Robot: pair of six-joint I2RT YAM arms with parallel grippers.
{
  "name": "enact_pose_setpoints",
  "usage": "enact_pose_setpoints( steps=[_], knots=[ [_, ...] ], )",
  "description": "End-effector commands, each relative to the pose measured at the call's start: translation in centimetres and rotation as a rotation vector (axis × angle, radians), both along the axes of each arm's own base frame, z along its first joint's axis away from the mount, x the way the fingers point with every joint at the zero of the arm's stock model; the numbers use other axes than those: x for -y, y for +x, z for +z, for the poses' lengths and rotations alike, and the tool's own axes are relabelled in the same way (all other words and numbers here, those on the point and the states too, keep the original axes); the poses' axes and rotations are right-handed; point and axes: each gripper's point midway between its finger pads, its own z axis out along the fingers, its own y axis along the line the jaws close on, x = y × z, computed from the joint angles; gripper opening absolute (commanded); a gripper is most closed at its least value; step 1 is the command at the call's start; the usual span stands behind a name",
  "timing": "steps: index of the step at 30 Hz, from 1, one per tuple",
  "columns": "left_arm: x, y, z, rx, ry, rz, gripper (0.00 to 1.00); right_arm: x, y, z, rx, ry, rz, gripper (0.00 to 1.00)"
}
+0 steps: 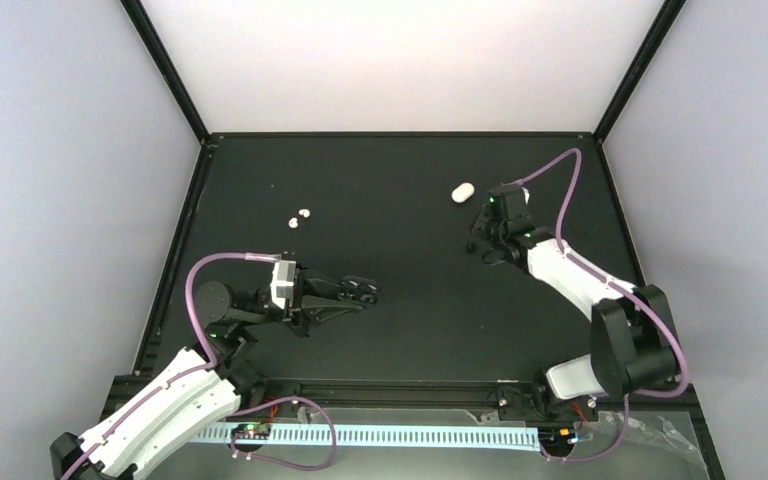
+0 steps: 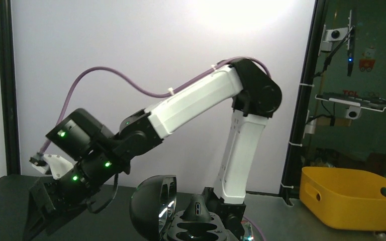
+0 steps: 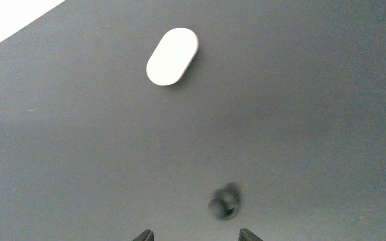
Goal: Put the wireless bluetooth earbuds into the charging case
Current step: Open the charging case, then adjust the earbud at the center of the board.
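Two tiny white earbuds (image 1: pixel 300 217) lie side by side on the black table, back left. A white oval pebble lies back right and shows in the right wrist view (image 3: pixel 172 56). My right gripper (image 1: pixel 484 240) hovers just nearer than the pebble, open, its two fingertips apart at the bottom edge (image 3: pixel 195 235) with nothing between them. A small blurred dark spot (image 3: pixel 225 201) sits on the table just ahead of the right fingertip. My left gripper (image 1: pixel 360 292) is shut on the open black charging case, low at mid-left, well short of the earbuds.
In the left wrist view the black dome-shaped piece (image 2: pixel 153 206) is the open lid of the charging case in my left gripper. The right arm (image 2: pixel 201 100) spans that view. A yellow bin (image 2: pixel 352 198) stands off the table. Black frame posts (image 1: pixel 165 65) bound the back corners.
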Motion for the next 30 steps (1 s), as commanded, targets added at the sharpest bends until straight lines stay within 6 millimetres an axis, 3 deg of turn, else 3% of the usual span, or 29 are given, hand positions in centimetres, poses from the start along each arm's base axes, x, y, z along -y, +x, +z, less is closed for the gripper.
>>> enact_pose_setpoints(
  steps=[1, 12, 19, 30],
  knots=[
    [-0.2, -0.3, -0.2, 0.021, 0.008, 0.014, 0.02, 3.0, 2.7, -1.7, 0.002, -0.012, -0.139, 0.42],
    [-0.2, -0.3, -0.8, 0.028, 0.018, 0.014, 0.02, 2.8, 3.2, -6.7, -0.118, -0.048, -0.116, 0.32],
    [-0.1, -0.2, -0.9, 0.025, 0.023, 0.014, 0.02, 2.3, 3.3, -8.6, -0.163, -0.053, -0.091, 0.24],
    [-0.1, -0.1, -1.0, 0.024, 0.025, 0.019, 0.02, 1.7, 3.3, -9.8, -0.190, -0.039, -0.059, 0.25]
  ],
)
